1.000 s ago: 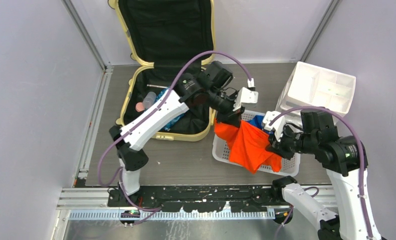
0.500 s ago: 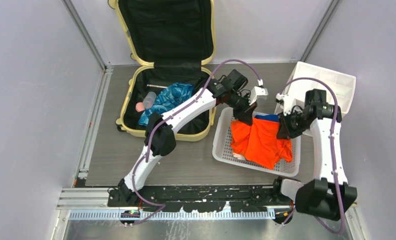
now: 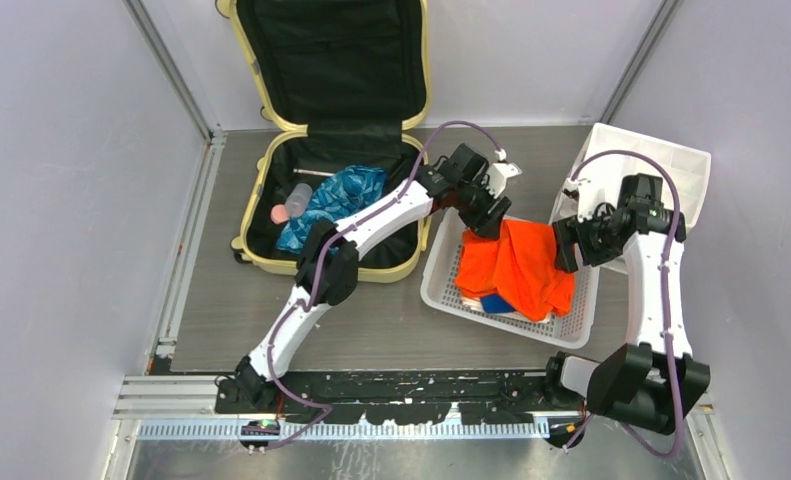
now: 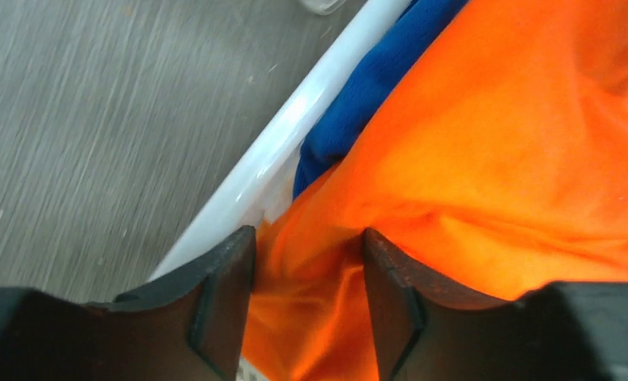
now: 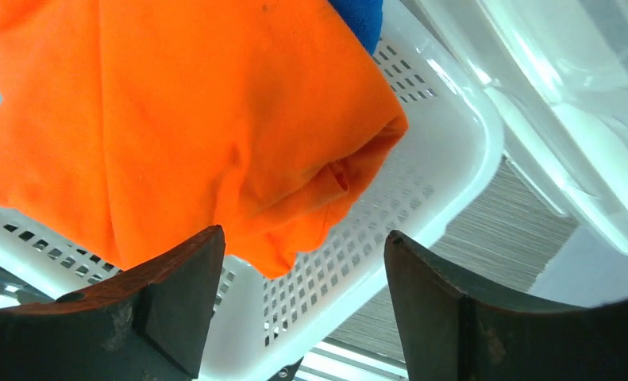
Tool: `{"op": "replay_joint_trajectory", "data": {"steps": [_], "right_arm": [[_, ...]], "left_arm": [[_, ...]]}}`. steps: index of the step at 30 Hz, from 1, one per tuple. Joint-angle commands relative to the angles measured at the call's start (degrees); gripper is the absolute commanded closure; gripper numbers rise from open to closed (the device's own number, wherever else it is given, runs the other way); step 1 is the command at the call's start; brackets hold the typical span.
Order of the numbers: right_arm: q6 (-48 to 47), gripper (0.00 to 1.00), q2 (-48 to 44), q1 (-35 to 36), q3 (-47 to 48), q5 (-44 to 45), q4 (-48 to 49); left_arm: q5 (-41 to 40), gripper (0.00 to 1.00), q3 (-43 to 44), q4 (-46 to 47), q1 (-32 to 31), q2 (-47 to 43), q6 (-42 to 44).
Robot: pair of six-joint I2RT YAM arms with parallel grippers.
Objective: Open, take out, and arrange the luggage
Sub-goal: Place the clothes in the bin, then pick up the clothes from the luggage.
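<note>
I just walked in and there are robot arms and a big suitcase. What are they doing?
Two robot arms are unpacking the open yellow suitcase. An orange piece of clothing lies in the white basket beside it, on top of something blue. Both hands are open at the basket: the left hand straddles the orange cloth, and the right hand hovers at its other side. A crumpled blue thing and a small bottle are in the suitcase.

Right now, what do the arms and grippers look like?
The left arm and right arm have white link shells, black joints and a purple cable looping along each. The left gripper and right gripper have dark blocky fingers with brownish inner faces.
</note>
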Motion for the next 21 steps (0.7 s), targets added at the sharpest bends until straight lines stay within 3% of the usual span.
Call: {"op": "replay_joint_trajectory", "data": {"steps": [1,6,12,16,18,21], "right_arm": [[-0.3,0.2,-7.9,-0.2,2.9,1.0,-1.4],[-1.7,0.18,-10.5,-0.2,10.5,-8.0,-7.7],[-10.2,0.18,-7.5,-0.2,15.4,-40.8,-17.9],[-6.9,0.18,-6.5,0.3,10.2,-57.3,-10.3],[-0.3,0.18,-5.6,2.5,7.8,-59.0,-2.2],[2.8,0.18,-3.9,9.6,7.0,-51.2,0.0]], "left_arm": [[-9.2,0.41,-5.2,3.6,0.6,-11.8,-1.0],[-4.8,0.34,-16.8,8.6,0.6,-24.1,-4.3],[-3.3,0.31,-30.5,7.3,1.4,-39.6,-1.6],[-1.8,0.22,-39.4,7.1,5.4,-50.3,-1.6],[-0.7,0.15,-46.0,9.4,8.8,-55.9,-2.6],[1.3,0.08,-55.1,14.5,15.7,-62.2,-6.2]]}}
